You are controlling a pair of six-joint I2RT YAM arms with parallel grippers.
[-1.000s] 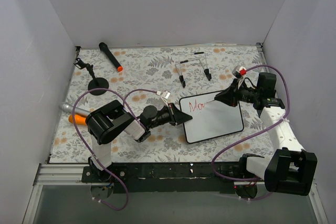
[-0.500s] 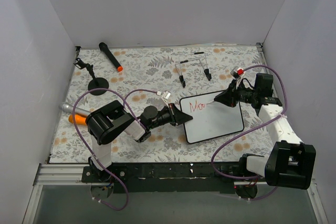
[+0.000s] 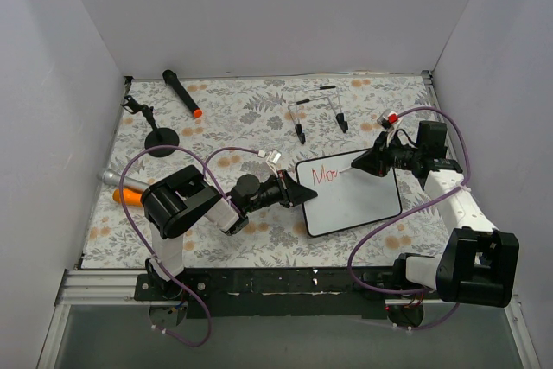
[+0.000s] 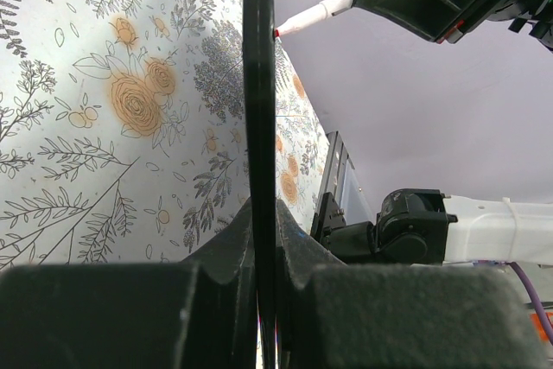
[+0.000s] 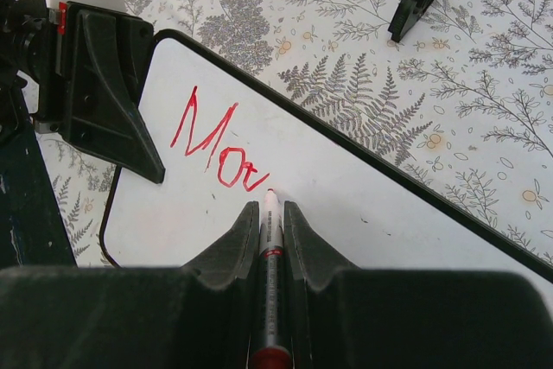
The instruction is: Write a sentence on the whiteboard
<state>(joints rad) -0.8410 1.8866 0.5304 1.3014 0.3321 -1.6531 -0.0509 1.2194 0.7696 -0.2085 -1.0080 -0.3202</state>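
Note:
The whiteboard (image 3: 350, 198) is held up off the floral cloth, black-framed and glossy white; it also shows in the right wrist view (image 5: 363, 205). Red lettering (image 5: 216, 144) reads "Mov" near its top left corner, faint in the top view (image 3: 327, 174). My left gripper (image 3: 302, 194) is shut on the board's left edge, seen edge-on in the left wrist view (image 4: 259, 127). My right gripper (image 3: 359, 165) is shut on a white marker with red tip (image 5: 270, 231), its tip touching the board just right of the last letter.
A black microphone with an orange tip (image 3: 182, 93) and a small black stand (image 3: 161, 136) lie at the back left. An orange object (image 3: 128, 195) sits by the left arm. Two black clips on wires (image 3: 320, 114) lie behind the board. White walls enclose the table.
The lettering looks the same: the marker tip has hardly moved. The left gripper and the board have not moved.

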